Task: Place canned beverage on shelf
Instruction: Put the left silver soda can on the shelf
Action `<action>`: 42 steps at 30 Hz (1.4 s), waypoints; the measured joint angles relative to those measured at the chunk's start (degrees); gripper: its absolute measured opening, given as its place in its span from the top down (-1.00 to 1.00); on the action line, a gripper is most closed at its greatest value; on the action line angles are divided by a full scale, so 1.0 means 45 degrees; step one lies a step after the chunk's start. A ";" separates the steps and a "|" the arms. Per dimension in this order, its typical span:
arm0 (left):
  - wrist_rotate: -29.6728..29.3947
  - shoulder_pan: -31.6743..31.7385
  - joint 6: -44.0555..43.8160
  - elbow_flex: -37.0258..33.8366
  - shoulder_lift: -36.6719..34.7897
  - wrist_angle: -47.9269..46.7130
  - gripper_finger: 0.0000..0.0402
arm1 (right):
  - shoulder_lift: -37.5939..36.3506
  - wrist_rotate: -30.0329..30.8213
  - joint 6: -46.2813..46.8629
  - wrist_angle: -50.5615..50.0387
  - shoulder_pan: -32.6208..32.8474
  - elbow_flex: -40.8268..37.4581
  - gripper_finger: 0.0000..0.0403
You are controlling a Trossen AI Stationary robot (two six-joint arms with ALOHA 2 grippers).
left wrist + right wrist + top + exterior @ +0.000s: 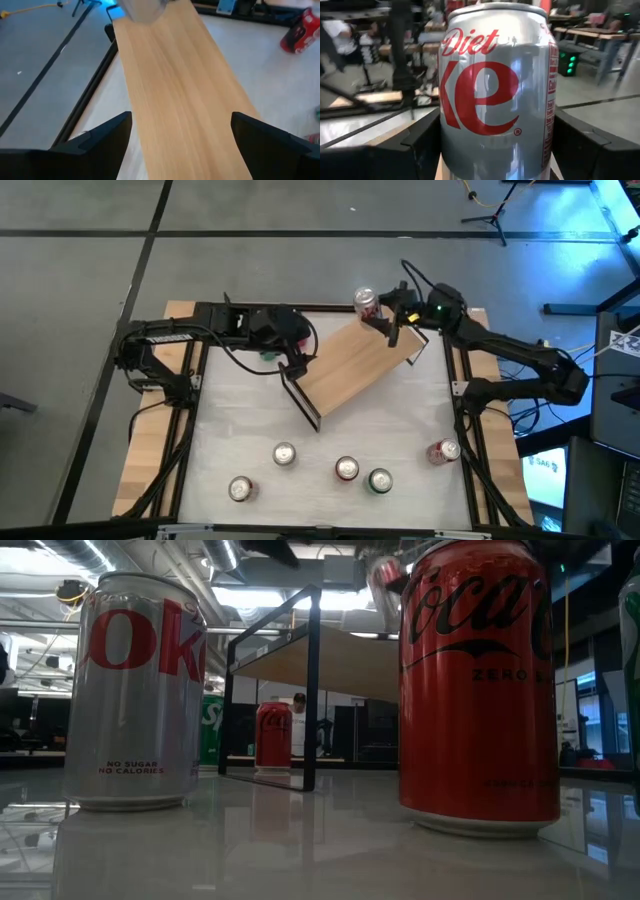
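Note:
The shelf (360, 365), a light-wood plank on black frame ends, stands slantwise at mid-table. In the low view its plank (310, 660) is raised on the frame. My right gripper (385, 320) is shut on a silver Diet Coke can (366, 302) at the shelf's far right end. That can shows blurred above the plank (385, 580). My left gripper (292, 368) is open over the shelf's near left end. Its fingers (105, 140) stand on either side of the plank (175, 90) as seen along it, and I cannot tell whether they touch it. My right gripper pinches the can's side wall (447, 130) between its two fingers (422, 137), one on each side of the lower half. The fingers lie about level and come from the table's right side. The can is upright over the plank's end; its bottom is out of frame.
Several more cans stand near the table's front edge: silver ones (284, 453) (240, 488), a red-rimmed one (346, 469), a green one (380, 480) and a red one at the right (443, 451). A red can (274, 735) stands behind the shelf, and a green can (210, 730) beside it.

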 joint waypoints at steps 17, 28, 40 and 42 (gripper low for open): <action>-0.0014 0.0005 -0.0416 -0.0005 0.0000 0.0623 -0.64 | 0.0476 0.1560 0.0591 0.4832 -0.1363 -0.3574 -0.46; -0.0012 0.0010 -0.0420 -0.0005 0.0000 0.0625 -0.64 | 0.1366 0.2165 0.0376 0.5554 -0.1363 -0.3746 -0.46; 0.0011 0.0010 -0.0410 -0.0005 0.0000 0.0623 -0.64 | 0.1449 0.1923 0.0302 0.5159 -0.1354 -0.3769 -0.46; 0.0020 0.0010 -0.0406 -0.0005 0.0000 0.0618 -0.64 | 0.1449 0.1923 0.0300 0.5222 -0.1354 -0.3925 -0.46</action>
